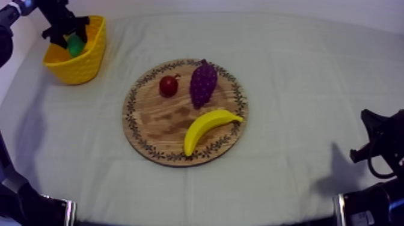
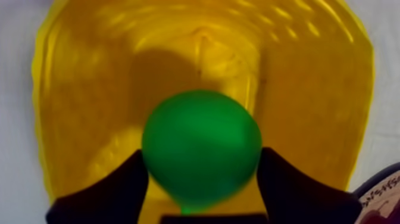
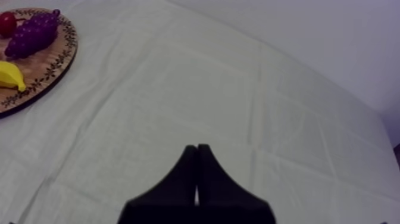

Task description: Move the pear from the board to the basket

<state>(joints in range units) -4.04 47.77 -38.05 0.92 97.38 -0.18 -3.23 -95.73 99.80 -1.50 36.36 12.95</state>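
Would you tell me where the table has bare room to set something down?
Widest: the cloth between the wooden board and the right tool. Also the strip in front of the board, and bare wood beside the banana. Crowded: the yellow basket, where the left tool is letting go of the pear.

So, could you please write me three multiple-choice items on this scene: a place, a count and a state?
1. Where is the pear? A in the right jaws; B between the left jaws, over the yellow basket; C loose beside the basket.
2. How many fruits lie on the wooden board? A two; B three; C four.
3. How do the right jaws stand? A open; B shut on a fruit; C shut on nothing.
1 B: the left jaws are letting it go above the basket's inside.
2 B: small red fruit, grapes, banana.
3 C: they lie together as a narrow wedge.
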